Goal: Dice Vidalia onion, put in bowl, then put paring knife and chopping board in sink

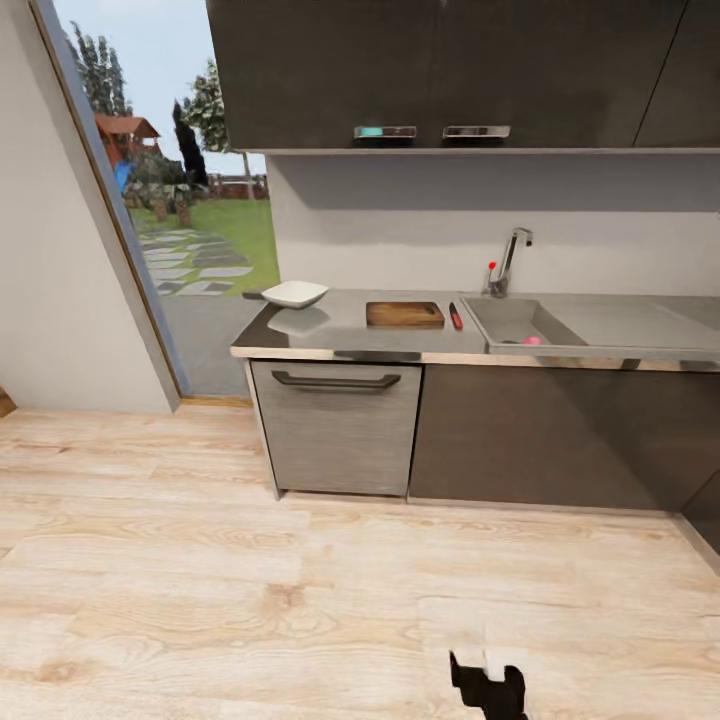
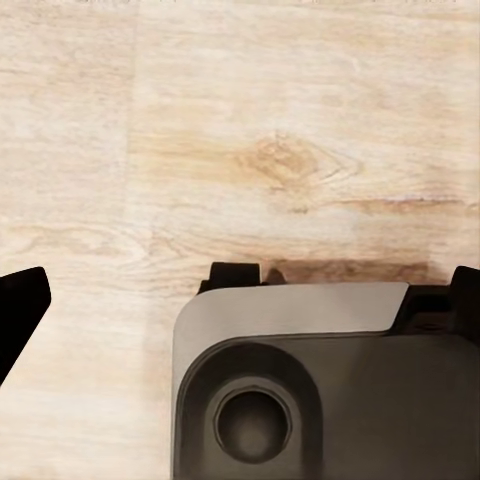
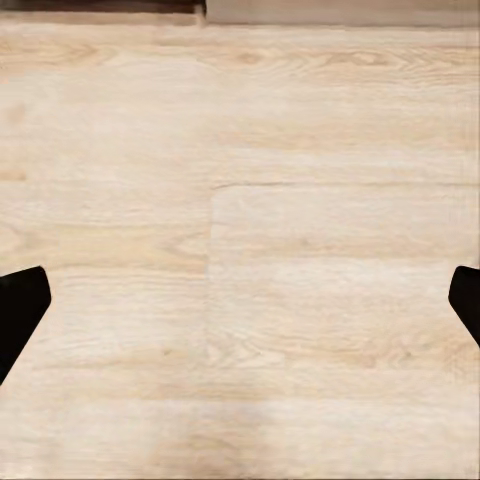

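- I'm standing back on the wood floor (image 1: 200, 560), facing the counter (image 1: 340, 335) from well apart.
- Bowl (image 1: 294, 293) sits at the counter's left end, near the glass door (image 1: 190, 230).
- Chopping board (image 1: 404, 314) lies flat mid-counter, between the bowl and the sink (image 1: 520, 325).
- Paring knife (image 1: 456, 317), red handle, lies just beside the board's right edge, next to the sink rim.
- Something pink, the onion (image 1: 531, 341), rests in the sink basin near its front wall; too small to tell more.
- Faucet (image 1: 508, 262) stands behind the basin, red knob at its base.
- Grey drawer front (image 1: 338, 425) sits below the bowl and board.
- Left pincer (image 2: 240, 310): fingers wide apart, holding nothing, above my grey base (image 2: 320, 390).
- Right pincer (image 3: 240, 310): fingers wide apart, holding nothing, over bare floor.
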`<state>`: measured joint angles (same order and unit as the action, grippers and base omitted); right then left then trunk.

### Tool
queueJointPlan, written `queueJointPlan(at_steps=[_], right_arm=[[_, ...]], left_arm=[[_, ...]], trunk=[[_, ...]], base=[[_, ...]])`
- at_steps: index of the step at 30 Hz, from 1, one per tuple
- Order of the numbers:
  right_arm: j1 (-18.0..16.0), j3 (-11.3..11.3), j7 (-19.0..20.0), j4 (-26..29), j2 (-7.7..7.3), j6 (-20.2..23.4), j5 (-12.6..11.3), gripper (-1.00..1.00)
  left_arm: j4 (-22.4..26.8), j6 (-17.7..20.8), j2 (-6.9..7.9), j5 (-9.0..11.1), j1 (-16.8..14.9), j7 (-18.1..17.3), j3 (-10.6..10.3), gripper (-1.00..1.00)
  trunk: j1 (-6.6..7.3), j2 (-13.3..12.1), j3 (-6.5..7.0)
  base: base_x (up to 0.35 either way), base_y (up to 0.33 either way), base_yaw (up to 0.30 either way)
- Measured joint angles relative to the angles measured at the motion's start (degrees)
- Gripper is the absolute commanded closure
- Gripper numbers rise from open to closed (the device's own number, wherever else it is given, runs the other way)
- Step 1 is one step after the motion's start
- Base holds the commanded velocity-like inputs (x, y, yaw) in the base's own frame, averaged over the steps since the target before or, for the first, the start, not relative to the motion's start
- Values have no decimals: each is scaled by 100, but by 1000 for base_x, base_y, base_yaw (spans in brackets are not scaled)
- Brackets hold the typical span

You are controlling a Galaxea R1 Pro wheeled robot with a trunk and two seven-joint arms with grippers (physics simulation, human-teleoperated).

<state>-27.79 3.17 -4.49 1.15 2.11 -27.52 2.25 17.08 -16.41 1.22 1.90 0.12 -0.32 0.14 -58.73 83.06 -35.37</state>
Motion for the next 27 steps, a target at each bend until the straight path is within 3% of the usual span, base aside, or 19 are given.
queueJointPlan(at_steps=[3,6,10,18,27], right_arm=[[413,-6,123,-5,48,-661,238,-100],[1010,-15,186,-14,192,-1853,403,-100],[1314,9,179,-1,226,-2443,446,-100],[1381,16,162,11,231,-2559,452,-100],[1384,24,155,19,253,-2570,443,-100]], left_arm=[[1,-1,-15,5,0,0,6,-100],[2,-2,-29,8,1,2,14,-100],[1,-2,-33,9,1,3,23,-100],[4,-1,-41,9,-1,8,34,-100],[-8,7,-86,9,1,20,33,-100]], trunk=[[0,0,1],[0,0,0],[0,0,1],[0,0,1],[2,0,1]], base=[[0,0,0],[0,0,0],[0,0,0],[19,-18,0],[174,-230,0]])
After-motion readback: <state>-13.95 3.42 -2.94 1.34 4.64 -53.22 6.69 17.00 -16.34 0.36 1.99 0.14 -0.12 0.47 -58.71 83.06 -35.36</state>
